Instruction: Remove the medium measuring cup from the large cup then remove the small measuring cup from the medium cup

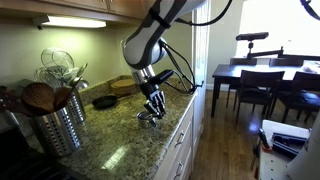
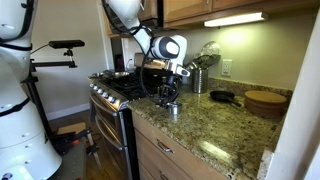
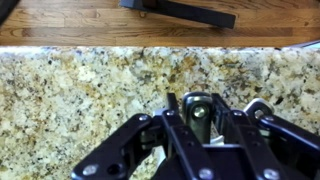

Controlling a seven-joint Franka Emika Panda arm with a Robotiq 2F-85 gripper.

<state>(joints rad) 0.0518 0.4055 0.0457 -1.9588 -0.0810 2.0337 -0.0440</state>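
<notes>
The shiny steel measuring cups sit together on the granite counter, also seen in the other exterior view. My gripper reaches down onto them. In the wrist view my gripper has its fingers part open around a flat steel handle with a hole, which appears to belong to the medium measuring cup. A second steel handle pokes out to the right of the fingers. The cup bowls are hidden under the gripper, so I cannot tell the large and small cups apart.
A tall ribbed utensil holder stands on the counter. A black skillet and a wooden bowl lie behind the cups. The stove adjoins the counter. The counter edge is close, with floor beyond.
</notes>
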